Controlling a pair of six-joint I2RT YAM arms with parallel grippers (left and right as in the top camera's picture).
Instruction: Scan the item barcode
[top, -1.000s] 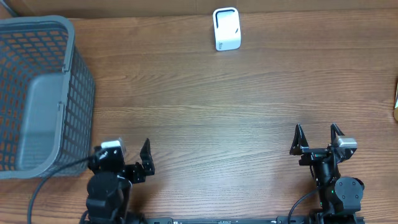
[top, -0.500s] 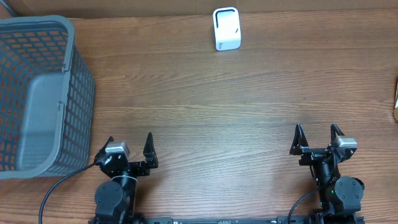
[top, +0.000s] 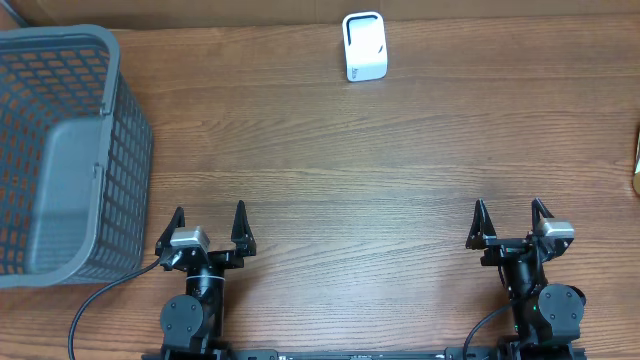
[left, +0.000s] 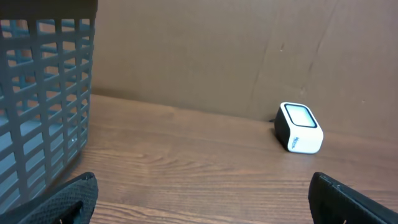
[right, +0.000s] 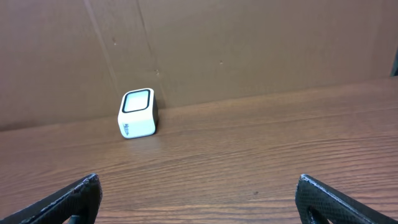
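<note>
Currently we see the white scanner (top: 364, 46) standing upright on the wooden table (top: 350, 170), close against the cardboard wall (left: 186, 56). Left of the scanner (well apart) sits the grey basket (top: 125, 170). Our left gripper (top: 208, 212) and right gripper (top: 508, 206) rest nearer than the scanner, jaws spread wide, holding nothing.

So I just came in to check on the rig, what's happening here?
Nothing is being handled right now. The left hand and the right hand both sit open and empty at the near edge of the table. The white scanner stands at the far edge, and a grey basket sits on the left.
</note>
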